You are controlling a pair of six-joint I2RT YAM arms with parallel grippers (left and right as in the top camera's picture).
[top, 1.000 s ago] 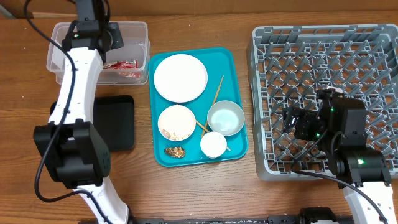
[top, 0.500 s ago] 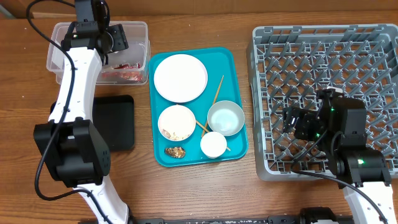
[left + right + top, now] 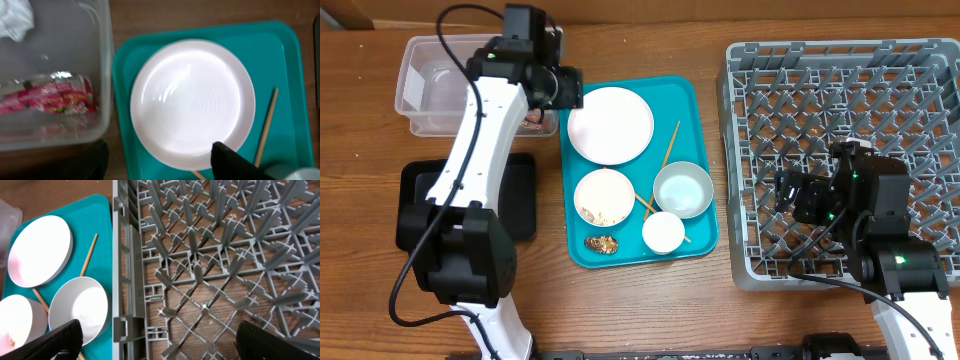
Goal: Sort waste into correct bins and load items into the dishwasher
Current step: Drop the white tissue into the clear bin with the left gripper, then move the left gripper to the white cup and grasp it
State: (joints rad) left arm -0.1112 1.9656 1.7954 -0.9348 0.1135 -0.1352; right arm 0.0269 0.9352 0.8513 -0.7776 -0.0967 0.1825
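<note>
My left gripper (image 3: 564, 90) (image 3: 160, 167) hangs open and empty over the gap between the clear tub (image 3: 420, 110) and the round white plate (image 3: 610, 125) (image 3: 192, 102). The red wrapper (image 3: 47, 95) and a white tissue (image 3: 15, 17) lie inside the tub. On the teal tray (image 3: 705, 100) sit a white bowl with scraps (image 3: 604, 197), a pale-blue bowl (image 3: 682, 189), a small cup (image 3: 663, 232), a brown lump (image 3: 601, 244) and chopsticks (image 3: 670, 150). My right gripper (image 3: 790, 200) (image 3: 167, 342) stays open over the left side of the grey dish rack (image 3: 840, 70) (image 3: 200, 255).
A shallow black tray (image 3: 515, 200) lies below the tub, partly under my left arm. The rack's left wall (image 3: 122, 280) stands between my right gripper and the teal tray. Bare wooden table runs along the front edge.
My left gripper has swung right, from above the tub to the tub's right edge by the plate, and its jaws have opened. The wrapper stays in the tub. The right arm has not moved.
</note>
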